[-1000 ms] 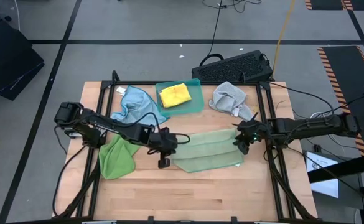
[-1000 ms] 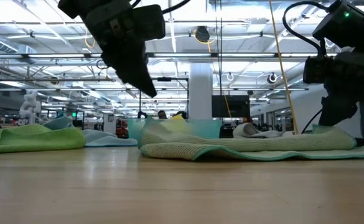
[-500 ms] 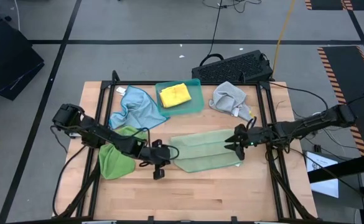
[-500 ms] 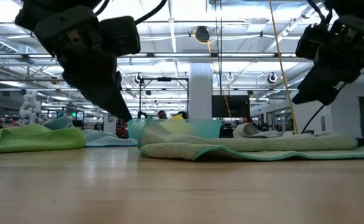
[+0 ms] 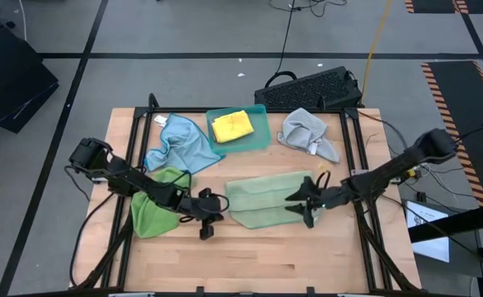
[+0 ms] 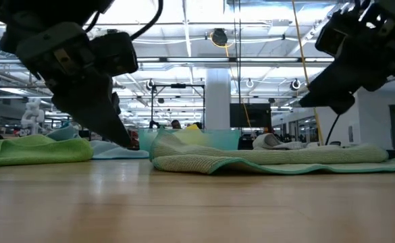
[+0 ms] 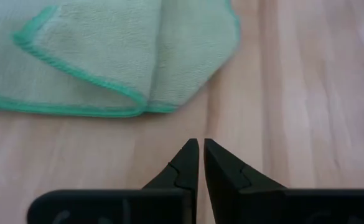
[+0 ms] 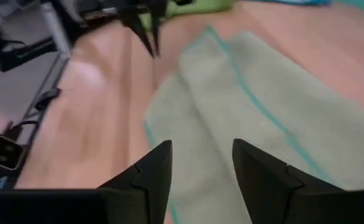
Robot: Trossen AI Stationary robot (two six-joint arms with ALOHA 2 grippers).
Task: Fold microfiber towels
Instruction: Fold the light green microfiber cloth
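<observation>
A large industrial lab hall; ceiling trusses [image 6: 183, 64] with strip lights, taped grey floor [image 5: 183, 33].

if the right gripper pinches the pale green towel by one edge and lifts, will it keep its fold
Probably not. The pale green towel lies limp, its layers loosely overlapped, so the fold would likely sag open. It looks thin and light. Its nubby pile should grip rather than slip.

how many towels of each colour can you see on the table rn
light blue towel: 1
yellow towel, in the teal tray: 1
grey towel: 1
bright green towel: 1
pale green towel: 1
total: 5
</observation>
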